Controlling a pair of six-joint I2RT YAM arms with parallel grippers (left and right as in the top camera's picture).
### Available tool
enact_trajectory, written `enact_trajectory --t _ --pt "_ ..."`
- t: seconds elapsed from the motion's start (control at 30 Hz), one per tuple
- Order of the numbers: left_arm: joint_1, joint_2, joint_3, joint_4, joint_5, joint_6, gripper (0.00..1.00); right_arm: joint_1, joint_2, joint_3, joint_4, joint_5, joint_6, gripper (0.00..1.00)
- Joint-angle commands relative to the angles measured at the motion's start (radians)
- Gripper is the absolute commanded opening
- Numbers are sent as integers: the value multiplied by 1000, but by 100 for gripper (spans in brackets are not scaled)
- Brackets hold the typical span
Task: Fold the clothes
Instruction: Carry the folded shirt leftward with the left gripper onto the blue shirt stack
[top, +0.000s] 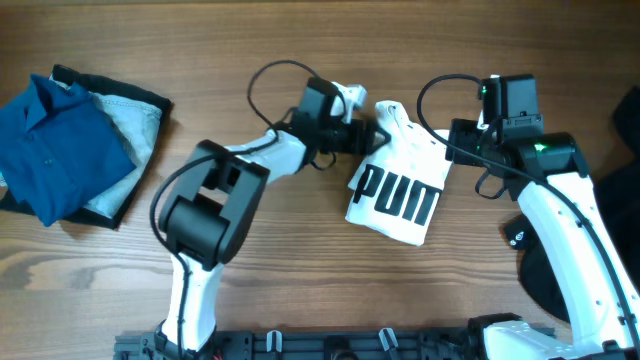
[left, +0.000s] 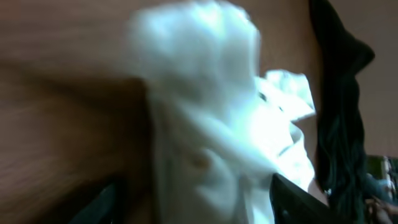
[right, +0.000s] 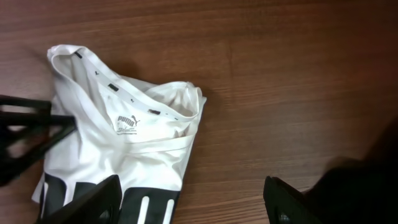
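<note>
The white T-shirt (top: 395, 195) with a black bar print lies folded into a small packet at the table's middle. Its collar and label show in the right wrist view (right: 124, 130). My left gripper (top: 368, 137) is open at the shirt's upper left edge. In the blurred left wrist view, white fabric (left: 205, 112) lies between the spread fingers (left: 199, 208). My right gripper (top: 452, 148) is open and empty. It hovers over the shirt's right edge, one finger over the print and one over bare wood (right: 186, 205).
A pile of blue, pale grey-blue and black garments (top: 70, 140) lies at the far left. A black garment (top: 628, 110) sits at the right edge and also shows in the left wrist view (left: 339, 106). Another dark mass (top: 545, 275) lies by the right arm's base.
</note>
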Motion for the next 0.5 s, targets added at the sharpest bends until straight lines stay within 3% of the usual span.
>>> enact_trajectory --t 0.0,0.1,0.23,0.47 --pt "-68 60 -1 2 15 19 45 2 -16 6 -10 -28 19 74" --pt "-74 67 -1 2 16 15 23 2 -16 6 -19 -27 18 74" --pt "-53 63 8 5 20 15 5 2 -16 6 -28 -27 18 74" --pt "124 -105 22 -39 -29 16 4 2 -16 6 -28 -27 18 74"
